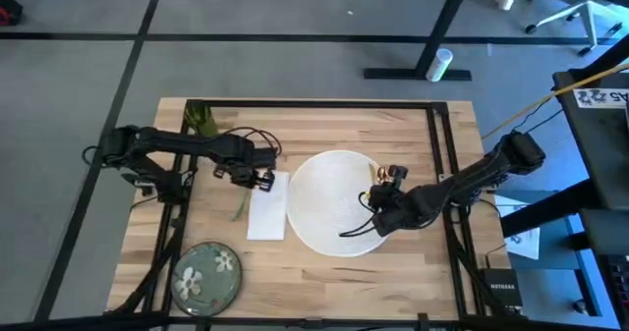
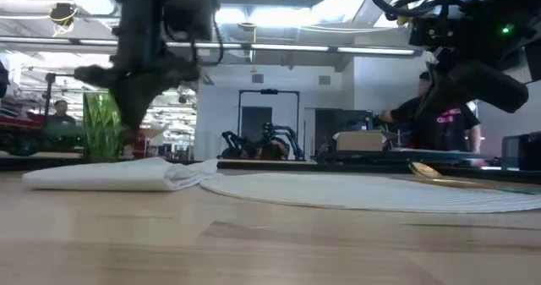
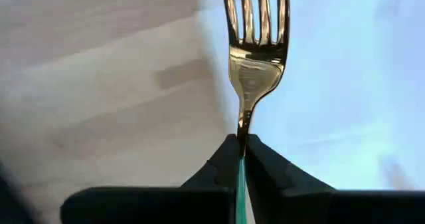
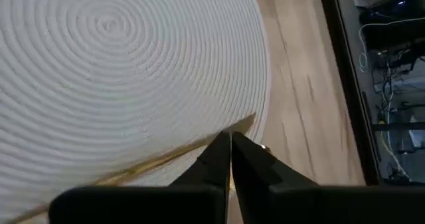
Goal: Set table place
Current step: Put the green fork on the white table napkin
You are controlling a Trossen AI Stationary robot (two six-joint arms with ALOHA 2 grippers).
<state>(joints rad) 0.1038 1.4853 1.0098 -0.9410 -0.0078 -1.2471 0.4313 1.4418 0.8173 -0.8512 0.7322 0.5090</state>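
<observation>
Clamped on the neck of the fork [image 3: 255, 58], the left pincer [image 3: 241, 159] is seen in its wrist view with both dark fingers [image 3: 216, 171] pressed together around the thin green handle, the gold tines pointing away over the white napkin [image 3: 332, 84]. From above, this left pincer [image 1: 257, 177] is held at the napkin's [image 1: 267, 205] far end, and a thin green length of the fork is seen beside the napkin's left edge. In the low view the napkin [image 2: 127, 175] is lying folded and flat on the surface [image 2: 254, 243], with the green cup [image 2: 102, 126] standing upright behind it.

On the other side, the right pincer [image 4: 229, 159] is closed on a gold-coloured utensil [image 4: 166, 163], whose slim handle is laid across the rim of the round white woven placemat [image 4: 113, 64]. From above, the right pincer [image 1: 386, 189] is placed over the placemat's [image 1: 324, 198] right part. The placemat is set at the middle of the surface [image 1: 324, 272], just beside the napkin. The green floral plate [image 1: 207, 273] is resting at the near left corner, well apart from the placemat. A person [image 2: 444, 120] in dark clothing is seen in the room behind.
</observation>
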